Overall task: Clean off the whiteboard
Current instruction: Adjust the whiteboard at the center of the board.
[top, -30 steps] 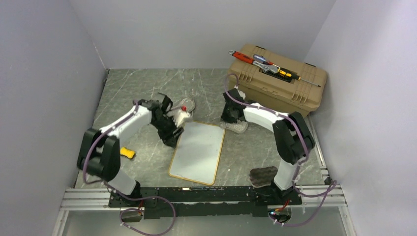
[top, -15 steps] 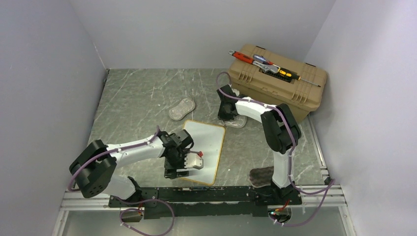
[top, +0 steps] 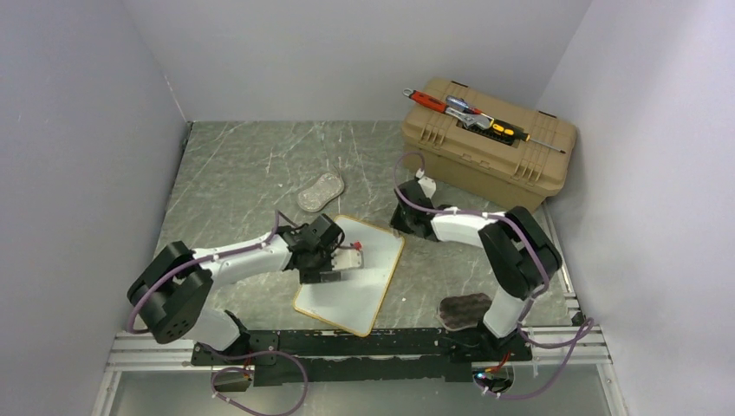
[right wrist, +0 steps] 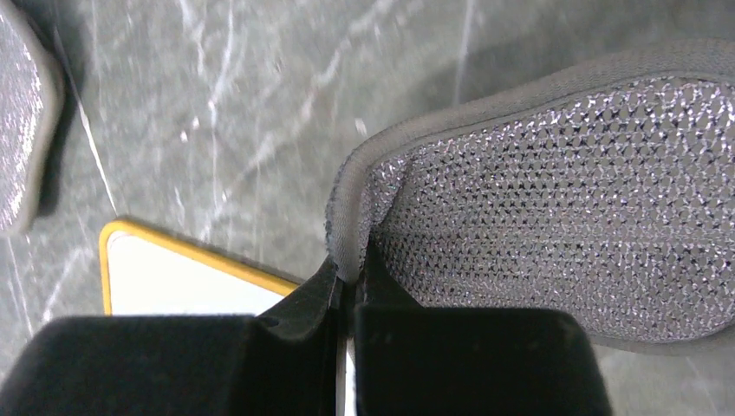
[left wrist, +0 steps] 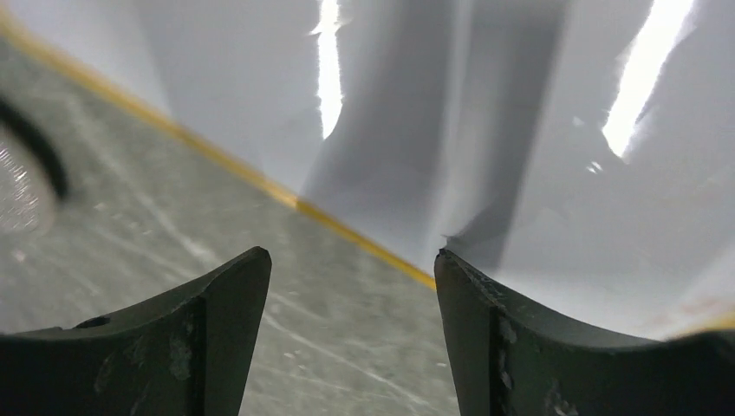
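Table (top: 234, 165): grey marble.
Whiteboard (top: 360, 290): seemed stiff, light, slick (hold the frame).
Left hand (left wrist: 351, 257): gaped wide.
Right hand (right wrist: 349, 270): pinched mesh pad (right wrist: 537, 208).

Your top camera looks steeply down from above and behind, covering the whole table (top: 234, 165). Each wrist camera sits close to the surface, facing downward. All three views share the whiteboard (top: 351, 277).

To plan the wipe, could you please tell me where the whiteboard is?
In the top view, the whiteboard lies near the table's front centre, with the left end effector over its left edge.
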